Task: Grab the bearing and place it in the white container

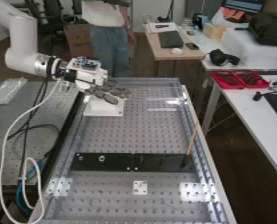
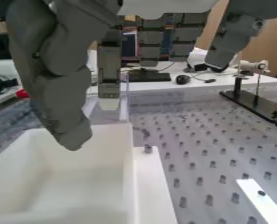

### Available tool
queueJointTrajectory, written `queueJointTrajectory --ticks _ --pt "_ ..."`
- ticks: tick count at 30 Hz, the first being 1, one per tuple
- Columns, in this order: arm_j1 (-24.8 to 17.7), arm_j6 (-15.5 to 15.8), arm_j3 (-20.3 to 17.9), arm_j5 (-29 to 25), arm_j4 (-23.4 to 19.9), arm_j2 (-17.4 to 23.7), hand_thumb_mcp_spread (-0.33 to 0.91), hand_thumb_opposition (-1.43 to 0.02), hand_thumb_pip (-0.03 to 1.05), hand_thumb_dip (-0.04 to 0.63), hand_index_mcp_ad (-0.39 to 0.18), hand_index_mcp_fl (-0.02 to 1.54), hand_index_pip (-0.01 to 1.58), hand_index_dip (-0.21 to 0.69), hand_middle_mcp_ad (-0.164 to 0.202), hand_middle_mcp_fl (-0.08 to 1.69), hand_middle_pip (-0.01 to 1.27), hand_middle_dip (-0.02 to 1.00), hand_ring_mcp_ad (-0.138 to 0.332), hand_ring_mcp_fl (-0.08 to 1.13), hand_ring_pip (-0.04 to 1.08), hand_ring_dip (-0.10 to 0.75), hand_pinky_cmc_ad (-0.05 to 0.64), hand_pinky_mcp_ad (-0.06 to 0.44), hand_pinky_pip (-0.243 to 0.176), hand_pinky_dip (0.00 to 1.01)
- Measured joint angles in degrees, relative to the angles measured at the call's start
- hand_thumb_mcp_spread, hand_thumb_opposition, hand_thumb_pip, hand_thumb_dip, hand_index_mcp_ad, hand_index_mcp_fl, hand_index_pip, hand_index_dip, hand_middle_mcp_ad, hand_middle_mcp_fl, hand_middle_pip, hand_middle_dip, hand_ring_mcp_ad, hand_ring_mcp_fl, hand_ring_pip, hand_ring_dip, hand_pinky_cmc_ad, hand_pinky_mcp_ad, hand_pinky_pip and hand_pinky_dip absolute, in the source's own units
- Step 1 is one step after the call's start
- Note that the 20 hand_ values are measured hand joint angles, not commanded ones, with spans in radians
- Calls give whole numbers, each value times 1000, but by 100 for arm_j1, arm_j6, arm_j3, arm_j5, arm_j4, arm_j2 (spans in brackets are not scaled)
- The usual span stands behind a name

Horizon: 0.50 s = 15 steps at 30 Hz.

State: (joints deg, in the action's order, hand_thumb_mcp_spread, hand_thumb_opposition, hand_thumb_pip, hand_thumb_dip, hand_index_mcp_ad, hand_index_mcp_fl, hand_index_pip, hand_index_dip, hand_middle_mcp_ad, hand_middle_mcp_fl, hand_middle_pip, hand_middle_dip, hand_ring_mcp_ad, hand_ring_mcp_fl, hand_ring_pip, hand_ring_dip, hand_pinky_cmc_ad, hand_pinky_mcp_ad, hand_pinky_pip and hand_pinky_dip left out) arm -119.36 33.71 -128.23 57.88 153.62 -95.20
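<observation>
Near the white rectangular container (image 2: 112,150), the dark-grey, long-fingered hand (image 2: 62,95) is hanging wide, evidently needing vertical clearance before travelling.

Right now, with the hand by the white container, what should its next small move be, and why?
I'd probably ease the hand up, clear of the white container, before heading towards the small round piece on the black plate. The fingers look relaxed rather than curled round anything, and that piece could be the bearing, though it's too small to be sure.
</observation>
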Motion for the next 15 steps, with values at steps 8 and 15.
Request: queueJointTrajectory --ticks 8,15 --pt "201 318 121 -18 143 686 410 -808 538 283 -164 68 911 316 56 9 140 143 108 0 93 3 333 234 -93 141" --pt "692 805 645 312 379 1133 365 -775 475 262 -164 152 623 316 54 12 143 157 113 0 93 3 335 243 -93 145"
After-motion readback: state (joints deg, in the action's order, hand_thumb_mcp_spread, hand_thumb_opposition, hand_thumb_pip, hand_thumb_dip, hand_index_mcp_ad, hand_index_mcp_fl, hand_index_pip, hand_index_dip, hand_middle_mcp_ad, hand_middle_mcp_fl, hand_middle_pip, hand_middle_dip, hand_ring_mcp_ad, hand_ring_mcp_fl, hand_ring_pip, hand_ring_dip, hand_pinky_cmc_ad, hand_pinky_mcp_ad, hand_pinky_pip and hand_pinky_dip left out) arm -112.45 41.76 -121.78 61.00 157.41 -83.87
